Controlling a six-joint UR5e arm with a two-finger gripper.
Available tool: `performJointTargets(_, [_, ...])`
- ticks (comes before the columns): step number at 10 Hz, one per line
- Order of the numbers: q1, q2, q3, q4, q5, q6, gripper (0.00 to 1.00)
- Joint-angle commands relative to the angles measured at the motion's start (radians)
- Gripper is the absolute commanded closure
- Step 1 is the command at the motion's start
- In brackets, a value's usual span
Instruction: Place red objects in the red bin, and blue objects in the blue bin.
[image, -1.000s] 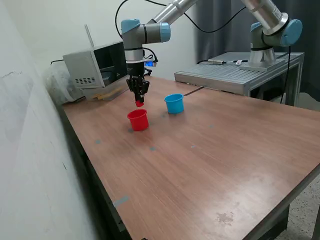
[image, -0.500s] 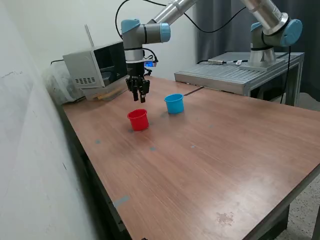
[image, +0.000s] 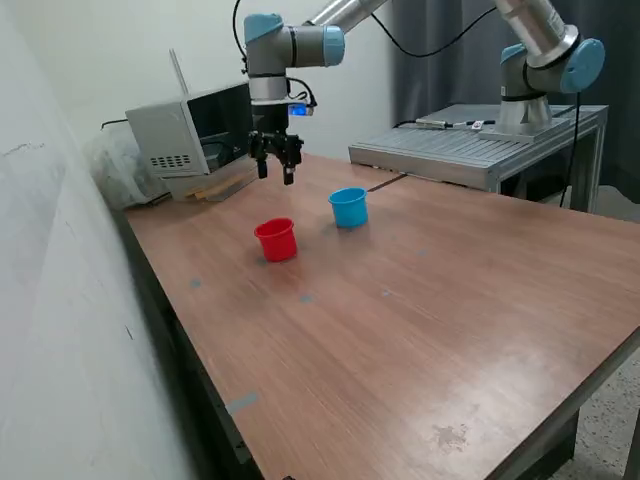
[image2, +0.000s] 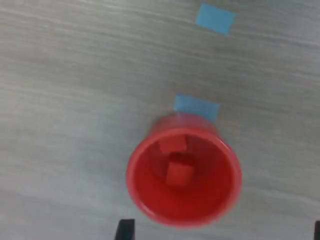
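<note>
Two red cubes sit in the red cup; my tool hangs above, spread empty, so I should rise clear of its rim

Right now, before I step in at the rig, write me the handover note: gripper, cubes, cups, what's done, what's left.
Gripper: open, empty, raised above the red cup.
Red cup: upright on the table; the wrist view shows two red cubes inside it.
Blue cup: upright, to the exterior view's right of the red cup; its inside cannot be made out.
Done: both red cubes are binned.
Left: no blue cubes show on the table in either view; check the blue cup before calling the job finished.
</note>
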Motion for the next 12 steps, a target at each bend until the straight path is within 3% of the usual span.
performJointTargets(1, [0.043,-0.23,0.086,0.138,-0.008,0.12,0.0])
performJointTargets(3, [0.098,-0.465,0.149,0.352,-0.019,0.294,0.0])
performJointTargets(4, [0.169,-0.578,0.17,0.504,-0.04,0.42,0.0])
performJointTargets(6, [0.268,-0.731,0.19,0.617,-0.041,0.594,0.0])
performJointTargets(8, [0.346,-0.831,0.241,0.735,-0.039,0.616,0.0])
performJointTargets(11, [0.35,-0.863,0.263,1.029,-0.044,0.617,0.0])
performJointTargets(12, [0.35,-0.865,0.263,1.08,-0.042,0.617,0.0])
